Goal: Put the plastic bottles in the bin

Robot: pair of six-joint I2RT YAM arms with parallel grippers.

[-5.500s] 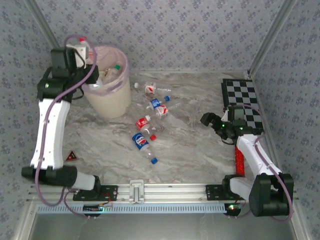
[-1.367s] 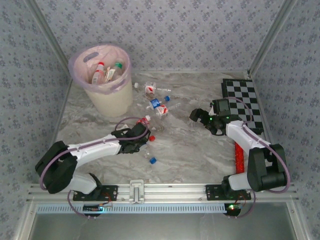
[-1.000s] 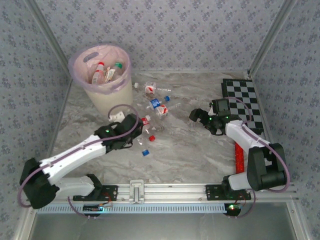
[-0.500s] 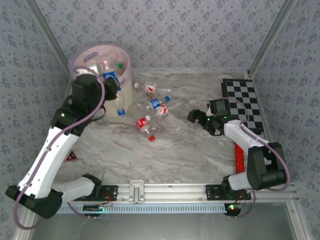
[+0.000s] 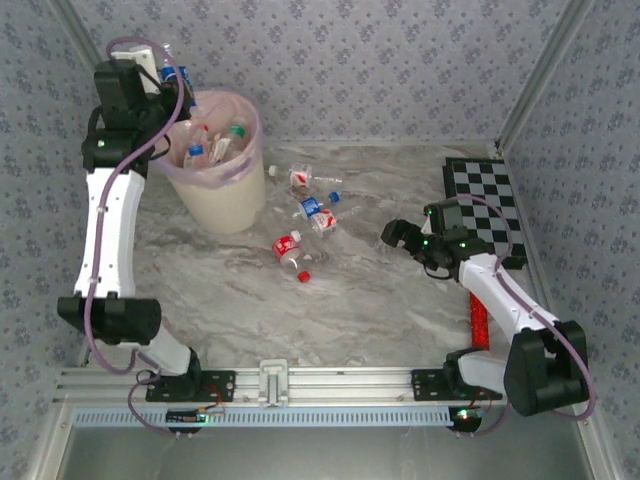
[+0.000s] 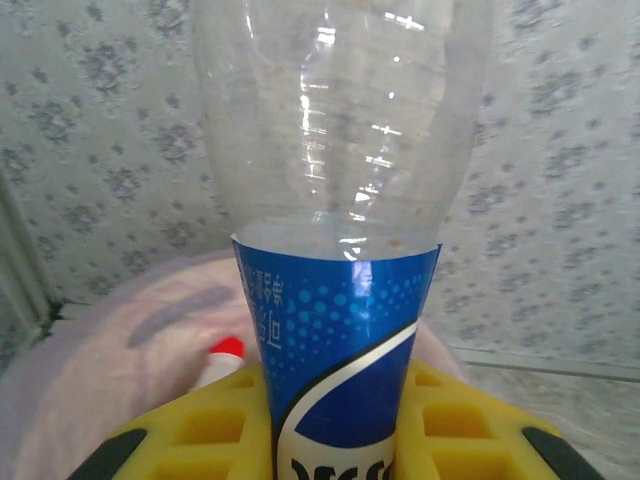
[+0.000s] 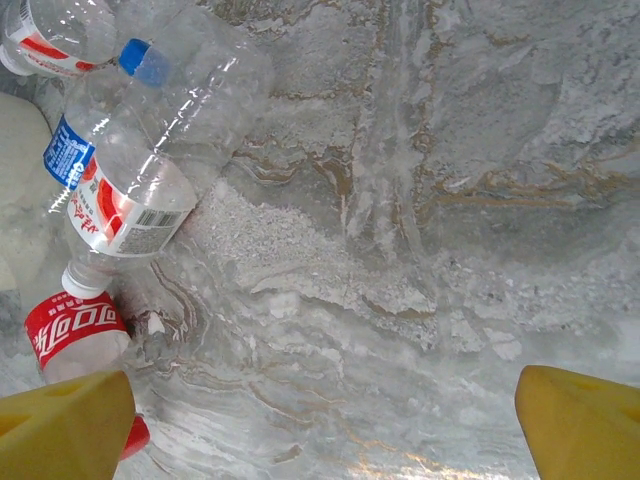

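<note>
The grey marbled table [image 5: 380,300] is carrying the cream bin [image 5: 222,205] at its far left. A few plastic bottles [image 5: 287,246] are lying on their sides near the middle, with a red cap [image 5: 303,276] just beside the nearest. The chequered board [image 5: 482,205] and red cylinder [image 5: 477,322] are lying along the right edge.

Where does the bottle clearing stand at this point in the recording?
Done: several bottles already sit in the bin. In hand: the left gripper holds a blue-labelled bottle above the bin's edge, not yet released. Left: at least four loose bottles lie on the table, near the right gripper, its jaws open.
</note>
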